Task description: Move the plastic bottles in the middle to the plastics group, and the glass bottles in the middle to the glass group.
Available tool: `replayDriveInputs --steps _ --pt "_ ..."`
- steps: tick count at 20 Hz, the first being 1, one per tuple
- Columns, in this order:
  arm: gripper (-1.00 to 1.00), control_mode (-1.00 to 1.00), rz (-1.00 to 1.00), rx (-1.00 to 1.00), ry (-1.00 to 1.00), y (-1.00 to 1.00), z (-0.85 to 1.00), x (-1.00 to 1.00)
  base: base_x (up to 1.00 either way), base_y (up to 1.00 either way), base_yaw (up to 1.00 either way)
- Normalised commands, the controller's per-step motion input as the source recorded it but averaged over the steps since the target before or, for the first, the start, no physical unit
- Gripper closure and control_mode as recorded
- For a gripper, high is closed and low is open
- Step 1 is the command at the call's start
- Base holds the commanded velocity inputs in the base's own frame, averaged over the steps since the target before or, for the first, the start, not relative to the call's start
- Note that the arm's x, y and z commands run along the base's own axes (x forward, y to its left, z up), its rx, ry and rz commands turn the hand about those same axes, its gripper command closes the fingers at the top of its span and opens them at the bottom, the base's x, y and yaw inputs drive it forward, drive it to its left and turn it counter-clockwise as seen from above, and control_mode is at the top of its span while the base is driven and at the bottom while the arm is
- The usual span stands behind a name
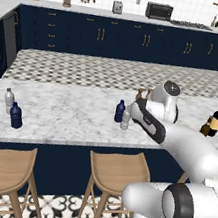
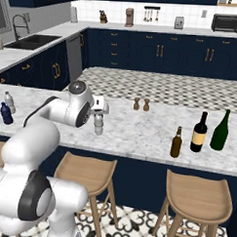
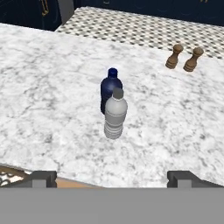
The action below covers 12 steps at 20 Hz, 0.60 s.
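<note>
White marble surface (image 3: 52, 109): fingers (image 3: 112, 178) spread wide, empty, squared toward clear grey stubby plastic bottle (image 3: 115, 114) ahead, navy bottle (image 3: 109, 89) seemingly touching behind it.

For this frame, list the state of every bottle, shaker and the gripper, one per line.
gripper: open, holding nothing, short of the bottles
clear bottle: upright, capped, on the counter
navy bottle: upright, just behind the clear one
amber bottle: upright, beside the wine bottles
green wine bottle: upright
dark wine bottle: upright
two brown shakers: upright
far pair of small bottles: upright
</note>
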Motion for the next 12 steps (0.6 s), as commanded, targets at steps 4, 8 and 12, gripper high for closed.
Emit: replayDriveInputs --steps 4,8,12 --pt "-1.00 -1.00 0.00 0.00 0.00 0.05 -0.14 0.43 0.00 0.00 0.00" --pt "-1.00 -1.00 0.00 0.00 0.00 0.01 -0.15 0.39 0.00 0.00 0.00" --pt "-1.00 -1.00 0.01 0.03 0.00 0.00 -0.04 0.47 0.00 0.00 0.00"
